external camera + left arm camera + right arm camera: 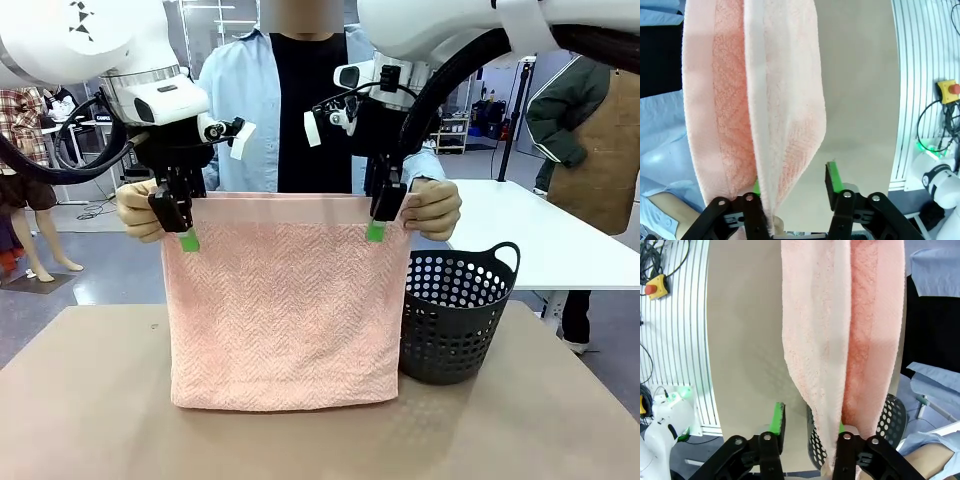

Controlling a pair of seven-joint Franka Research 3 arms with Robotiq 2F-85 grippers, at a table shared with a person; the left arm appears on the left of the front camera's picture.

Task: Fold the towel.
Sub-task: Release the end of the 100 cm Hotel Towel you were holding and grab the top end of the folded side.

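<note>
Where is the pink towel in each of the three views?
Front view: the towel hangs in the centre, left of the basket.
Left wrist view: the towel runs down from the top, left of centre.
Right wrist view: it runs down from the top, right of centre.
Shared landmark: the person's light blue shirt.

Doubled towel (765,100) hangs between the left gripper's (795,190) spread fingers (832,180), seemingly brushing one.
</note>
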